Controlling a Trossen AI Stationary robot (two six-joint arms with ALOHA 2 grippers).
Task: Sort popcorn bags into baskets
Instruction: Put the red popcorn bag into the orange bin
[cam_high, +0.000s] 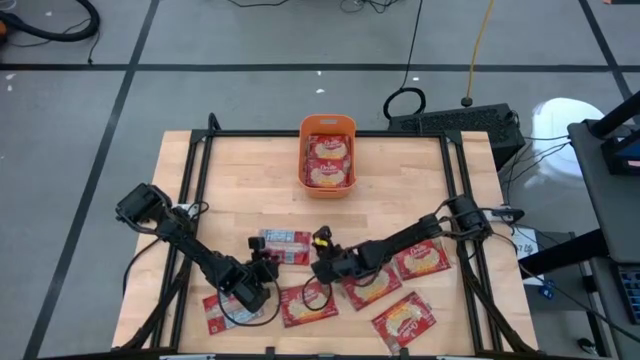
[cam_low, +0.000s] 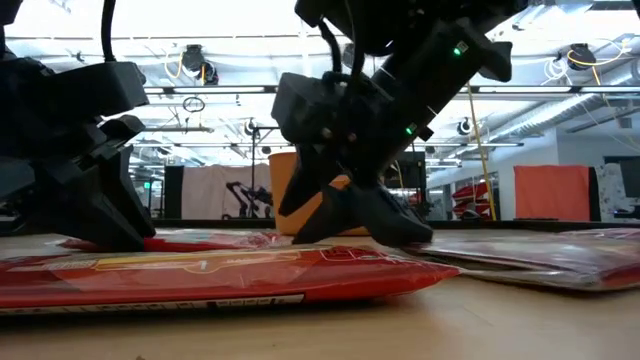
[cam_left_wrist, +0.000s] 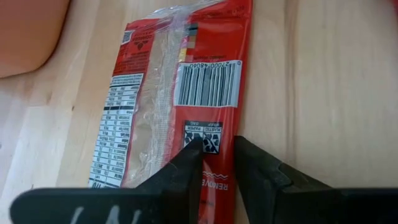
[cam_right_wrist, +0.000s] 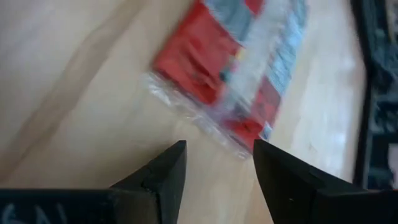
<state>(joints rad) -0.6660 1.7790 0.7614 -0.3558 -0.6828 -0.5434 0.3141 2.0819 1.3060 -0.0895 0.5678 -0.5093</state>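
Though most print is unreadable, barcode digits and "REMOVE" on the packet (cam_left_wrist: 186, 93) between the narrowly parted left claw (cam_left_wrist: 216, 152).

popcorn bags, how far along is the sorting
Done: the orange basket already holds cream-label packets. In hand: the left gripper has its fingers either side of the edge of a print-side-up packet lying on the table, not lifted; the right gripper is open over bare wood near a packet. Left: several more packets along the near edge.
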